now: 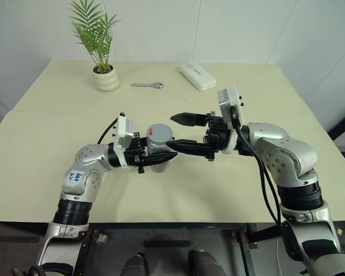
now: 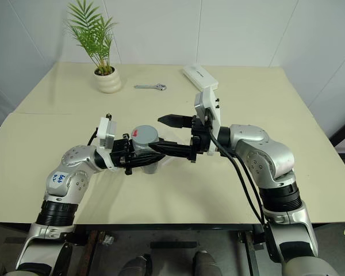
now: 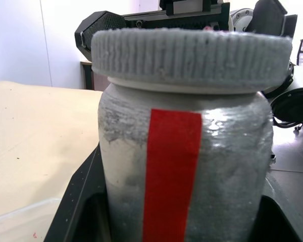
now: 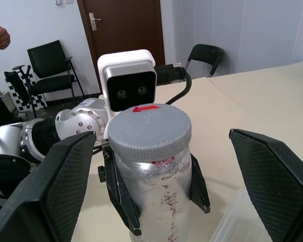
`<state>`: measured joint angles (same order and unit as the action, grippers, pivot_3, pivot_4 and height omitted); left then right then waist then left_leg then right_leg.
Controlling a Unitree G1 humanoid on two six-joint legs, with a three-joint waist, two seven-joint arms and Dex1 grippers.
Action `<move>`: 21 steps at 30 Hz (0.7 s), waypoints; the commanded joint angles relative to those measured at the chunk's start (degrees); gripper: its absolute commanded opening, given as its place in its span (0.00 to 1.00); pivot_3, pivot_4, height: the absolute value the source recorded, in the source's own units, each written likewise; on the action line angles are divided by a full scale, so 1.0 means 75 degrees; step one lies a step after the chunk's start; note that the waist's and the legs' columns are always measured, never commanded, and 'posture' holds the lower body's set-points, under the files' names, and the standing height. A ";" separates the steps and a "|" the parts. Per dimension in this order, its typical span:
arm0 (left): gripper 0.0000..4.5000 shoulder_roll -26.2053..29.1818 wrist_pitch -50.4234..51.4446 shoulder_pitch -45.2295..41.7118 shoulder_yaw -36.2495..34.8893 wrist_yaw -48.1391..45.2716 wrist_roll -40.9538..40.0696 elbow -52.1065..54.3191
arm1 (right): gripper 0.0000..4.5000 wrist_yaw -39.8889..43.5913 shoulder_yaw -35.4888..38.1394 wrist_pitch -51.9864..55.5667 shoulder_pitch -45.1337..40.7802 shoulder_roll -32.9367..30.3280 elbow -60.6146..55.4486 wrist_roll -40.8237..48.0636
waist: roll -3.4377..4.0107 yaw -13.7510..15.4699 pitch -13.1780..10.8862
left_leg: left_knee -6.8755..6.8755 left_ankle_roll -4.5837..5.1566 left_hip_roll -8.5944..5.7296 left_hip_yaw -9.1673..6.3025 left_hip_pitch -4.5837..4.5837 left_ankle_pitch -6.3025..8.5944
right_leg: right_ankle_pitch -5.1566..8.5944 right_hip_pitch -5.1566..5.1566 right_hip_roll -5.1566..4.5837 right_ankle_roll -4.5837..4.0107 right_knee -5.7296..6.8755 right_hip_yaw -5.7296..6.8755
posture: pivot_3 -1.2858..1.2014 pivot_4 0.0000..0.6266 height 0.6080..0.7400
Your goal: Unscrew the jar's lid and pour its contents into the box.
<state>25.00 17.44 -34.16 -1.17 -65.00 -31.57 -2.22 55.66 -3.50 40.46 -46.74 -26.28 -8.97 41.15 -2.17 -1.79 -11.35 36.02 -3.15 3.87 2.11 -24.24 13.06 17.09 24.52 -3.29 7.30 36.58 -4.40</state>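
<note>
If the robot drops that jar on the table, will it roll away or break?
It would probably roll: the jar is round like a can, so on its side nothing would stop it. It looks stiff, keeping its shape while the left gripper squeezes it. I can't tell whether it would break. The ridged lid likely helps fingers not slip.

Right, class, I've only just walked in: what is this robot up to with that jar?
The robot is holding the jar above the table, with its left gripper shut on the jar's body. The grey lid is on the jar. The right gripper is wide open, with one finger on either side of the lid and neither touching it, so the unscrewing has not visibly begun. Part of a clear box sits on the table just below. A potted plant, a wrench and a white case lie further back.
</note>
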 commanded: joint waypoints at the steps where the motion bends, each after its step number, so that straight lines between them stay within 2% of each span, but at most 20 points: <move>1: 0.44 0.0027 -0.0139 -0.0054 -0.0060 -0.0025 -0.0070 0.0332 | 0.99 -0.0019 0.0173 0.0027 -0.0381 0.0084 -0.0117 0.0150 | 0.0000 -0.0002 0.0000 | 0.0000 0.0000 0.0000 0.0000 0.0000 0.0000 | 0.0000 0.0000 0.0000 0.0000 0.0001 0.0000 | 0.52 0.24 1.00; 14: 0.44 -0.0028 -0.0136 -0.0050 -0.0023 -0.0017 -0.0071 0.0330 | 0.99 0.0026 -0.0484 0.0375 -0.0782 0.0442 0.0064 -0.0107 | 0.0000 0.0001 0.0000 | -0.0001 0.0000 0.0000 0.0000 -0.0001 0.0000 | 0.0000 0.0001 0.0000 0.0000 0.0000 0.0000 | 0.52 0.24 1.00; 21: 0.44 -0.0036 -0.0122 -0.0021 -0.0022 -0.0002 -0.0080 0.0362 | 0.99 -0.0003 -0.0506 0.0349 -0.0782 0.0601 0.0085 -0.0239 | 0.0000 0.0004 0.0000 | 0.0000 0.0000 0.0000 0.0000 -0.0001 0.0000 | 0.0000 0.0001 0.0000 0.0000 0.0001 0.0001 | 0.52 0.24 1.00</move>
<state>24.90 17.44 -34.16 -1.12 -65.03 -31.57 -2.16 55.57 -8.17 43.74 -51.49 -21.96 -7.29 39.31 -2.16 -1.76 -11.35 36.02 -3.15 3.87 2.11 -24.24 13.06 17.09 24.52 -3.29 7.30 36.59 -4.39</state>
